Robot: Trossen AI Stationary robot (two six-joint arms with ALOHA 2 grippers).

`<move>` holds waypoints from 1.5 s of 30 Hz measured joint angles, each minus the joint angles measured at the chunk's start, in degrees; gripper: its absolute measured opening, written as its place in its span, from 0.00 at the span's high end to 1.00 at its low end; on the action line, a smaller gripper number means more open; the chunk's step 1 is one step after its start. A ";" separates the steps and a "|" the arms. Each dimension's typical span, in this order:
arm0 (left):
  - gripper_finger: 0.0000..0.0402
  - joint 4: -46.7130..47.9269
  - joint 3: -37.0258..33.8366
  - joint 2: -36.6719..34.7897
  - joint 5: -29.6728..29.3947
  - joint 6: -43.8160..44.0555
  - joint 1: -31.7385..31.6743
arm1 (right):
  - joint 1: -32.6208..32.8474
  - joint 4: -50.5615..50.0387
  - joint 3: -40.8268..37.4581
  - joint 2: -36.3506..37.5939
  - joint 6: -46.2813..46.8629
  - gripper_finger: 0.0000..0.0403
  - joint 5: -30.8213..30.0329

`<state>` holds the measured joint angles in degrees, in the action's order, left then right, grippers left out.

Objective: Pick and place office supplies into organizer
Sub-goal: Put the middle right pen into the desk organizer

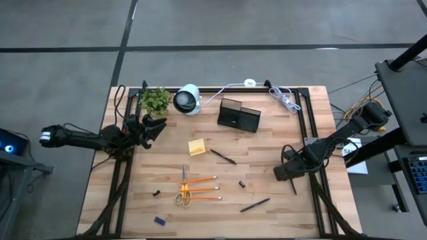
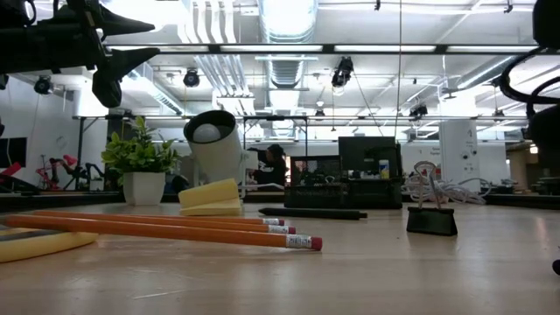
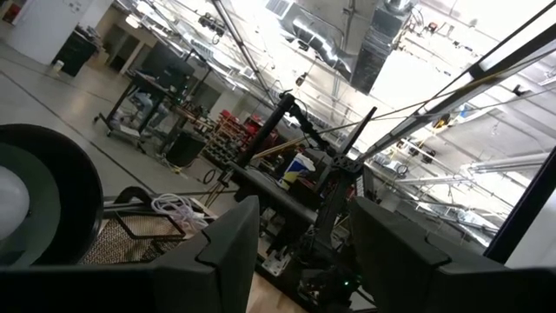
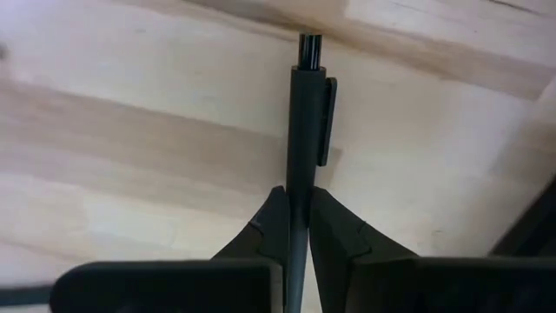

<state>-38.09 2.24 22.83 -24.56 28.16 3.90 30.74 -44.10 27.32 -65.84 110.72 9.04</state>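
Note:
My right gripper [image 1: 288,173] stands near the table's right edge, pointing down, shut on a black pen [image 4: 304,122]. The black organizer [image 1: 239,117] stands at the far middle. On the wood lie a yellow sticky-note pad [image 1: 197,147], a second black pen [image 1: 223,157], yellow-handled scissors [image 1: 183,190], three orange pencils [image 1: 202,189], a third black pen [image 1: 255,205], small dark clips [image 1: 243,183] and a blue piece [image 1: 159,220]. My left gripper [image 1: 152,127] hangs open in the air at the far left, holding nothing. My right gripper pinches the pen's barrel [image 4: 298,209] between its two fingers, just below the clip [image 4: 327,122]. The fingers come from above, pointing down, one on each side of the barrel. The clip end with its push button [image 4: 308,45] sticks out past the fingertips, close over the wood.
A white round lamp [image 1: 189,99] and a green potted plant [image 1: 155,100] stand at the far left beside my left gripper. A white cable [image 1: 283,99] lies at the far right. Black frame rails [image 1: 310,127] run along the table's left and right sides.

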 joint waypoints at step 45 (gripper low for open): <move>0.59 -0.04 0.00 -0.11 0.02 0.07 -0.02 | -12.40 19.32 11.79 0.26 -32.38 0.97 -27.87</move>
<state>-38.13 2.24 22.72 -24.53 28.23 3.88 18.34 -24.78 39.11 -65.58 78.34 -18.83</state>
